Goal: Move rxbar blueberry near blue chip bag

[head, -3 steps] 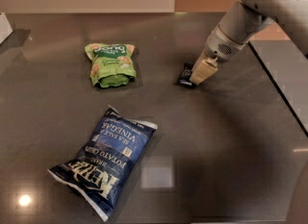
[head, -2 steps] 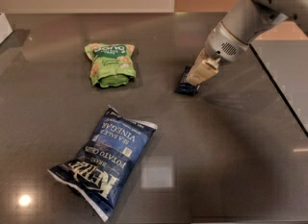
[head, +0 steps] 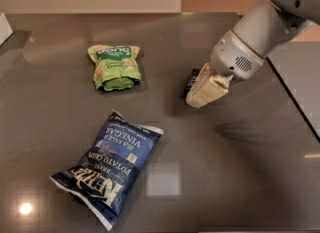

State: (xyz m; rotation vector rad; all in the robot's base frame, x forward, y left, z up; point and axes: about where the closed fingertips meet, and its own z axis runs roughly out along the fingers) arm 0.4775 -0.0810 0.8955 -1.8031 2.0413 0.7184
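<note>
The rxbar blueberry (head: 191, 78) is a small dark wrapper held in my gripper above the dark table right of centre; only its far left edge shows. My gripper (head: 201, 96), with cream-coloured tips, holds the bar and hides most of it. The blue chip bag (head: 111, 164), a large crinkled Kettle bag with white lettering, lies flat at the front left, well apart from the bar and the gripper.
A green snack pouch (head: 114, 67) lies at the back left. A white object (head: 4, 27) sits at the far left edge. The table's right edge (head: 295, 102) runs diagonally beside the arm, with a lighter surface beyond it.
The gripper has come higher and nearer with the bar, covering more of it. The bar has been lifted; the chip bag and the green pouch stay where they were.
</note>
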